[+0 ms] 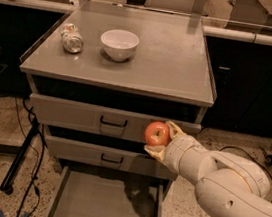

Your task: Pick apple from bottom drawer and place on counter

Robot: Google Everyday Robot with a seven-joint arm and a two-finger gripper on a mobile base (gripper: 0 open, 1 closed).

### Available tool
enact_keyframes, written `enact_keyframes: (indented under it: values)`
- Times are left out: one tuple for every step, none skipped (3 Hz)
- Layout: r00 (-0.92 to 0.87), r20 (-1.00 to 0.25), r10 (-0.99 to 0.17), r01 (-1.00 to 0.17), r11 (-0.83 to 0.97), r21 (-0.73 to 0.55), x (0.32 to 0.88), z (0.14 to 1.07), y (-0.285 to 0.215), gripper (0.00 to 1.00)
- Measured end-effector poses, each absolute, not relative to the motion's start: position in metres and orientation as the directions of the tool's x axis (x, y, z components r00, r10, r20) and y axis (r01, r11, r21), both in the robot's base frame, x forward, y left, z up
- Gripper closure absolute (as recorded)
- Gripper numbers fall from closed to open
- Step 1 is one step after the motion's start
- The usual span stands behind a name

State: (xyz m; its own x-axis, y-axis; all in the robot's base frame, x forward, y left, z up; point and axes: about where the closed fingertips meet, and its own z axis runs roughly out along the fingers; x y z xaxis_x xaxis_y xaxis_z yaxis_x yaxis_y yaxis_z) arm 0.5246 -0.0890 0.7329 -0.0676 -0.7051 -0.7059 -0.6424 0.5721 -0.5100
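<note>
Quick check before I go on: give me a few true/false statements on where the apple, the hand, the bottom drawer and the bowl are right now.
1. The hand is closed on the apple. True.
2. The apple rests on the counter. False: it is held in the air in front of the drawer fronts, below the counter's edge.
3. The bottom drawer is pulled open and nothing shows inside it. True.
4. The white bowl sits in the bottom drawer. False: it stands on the counter, beside a can lying on its side.
</note>
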Motion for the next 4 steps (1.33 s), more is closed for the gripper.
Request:
enact_keyframes:
  values:
    - [-0.056,-0.710,-0.702,-0.642,0.570,-0.513,0.528,0.738,-0.084,1.00]
    - [0.009,-0.709,-0.705,-0.580,0.573,-0.578,0.539,0.793,-0.086,1.00]
    - [0.067,-0.693,-0.718,-0.518,0.569,-0.639,0.545,0.846,-0.088,1.00]
    - [0.079,-0.689,-0.720,-0.505,0.567,-0.650,0.546,0.857,-0.088,1.00]
